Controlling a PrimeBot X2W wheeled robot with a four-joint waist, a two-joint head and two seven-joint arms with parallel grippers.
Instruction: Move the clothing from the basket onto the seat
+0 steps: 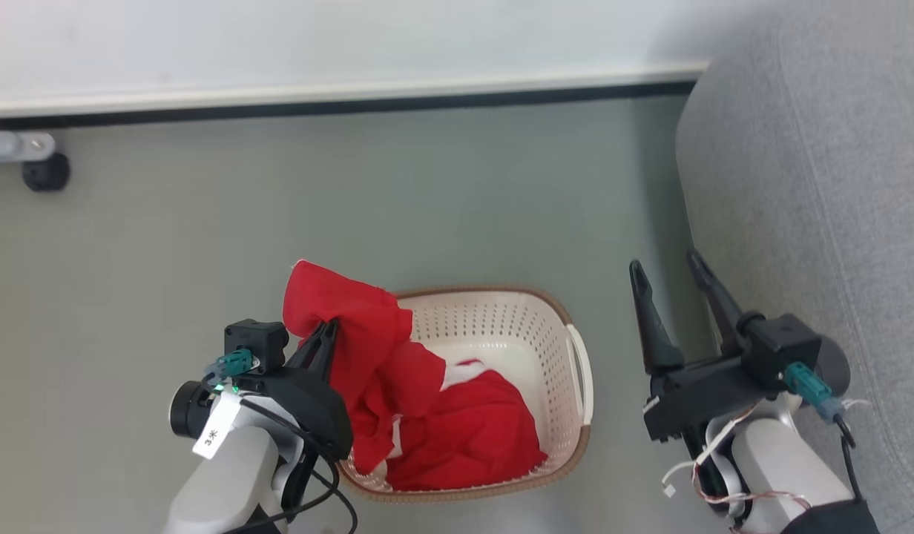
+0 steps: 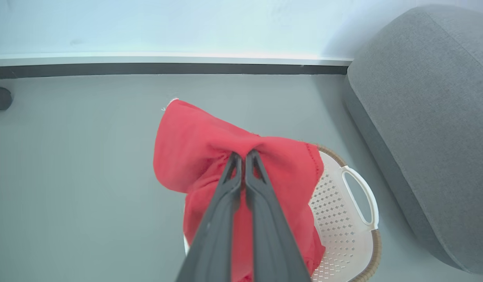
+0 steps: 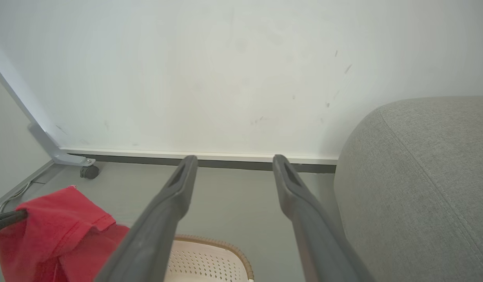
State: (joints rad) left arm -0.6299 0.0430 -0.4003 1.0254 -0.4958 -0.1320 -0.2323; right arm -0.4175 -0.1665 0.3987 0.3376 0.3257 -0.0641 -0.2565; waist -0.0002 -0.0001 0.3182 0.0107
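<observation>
Clothing (image 1: 464, 437) of bright red cloth with white trim lies heaped in the 6 o'clock half of the basket (image 1: 501, 326), a cream perforated tub with a brown rim and a white side handle. The basket stands on the grey floor (image 1: 205, 245) at about 6 o'clock in the head view. One part of the red cloth is drawn up and out over the rim at the basket's 9 o'clock side, and from there it hangs back down into the heap; whether it is a separate garment I cannot tell. The left hand (image 1: 329, 328) is clamped on this raised part, its two dark fingers pressed together with the fabric bunched around their tips, as the left wrist view shows plainly. The right hand (image 1: 665, 263) hovers at the basket's 3 o'clock, between the basket and the seat (image 1: 820, 185), with its fingers spread wide apart and nothing between them. The seat, grey woven upholstery with a rounded corner and a stitched seam, takes up the 3 o'clock side of the head view, near the basket but apart from it. A pale wall (image 1: 353, 37) with a dark strip along its foot runs across at 12 o'clock, and a black caster (image 1: 45, 172) sits at 10 o'clock
</observation>
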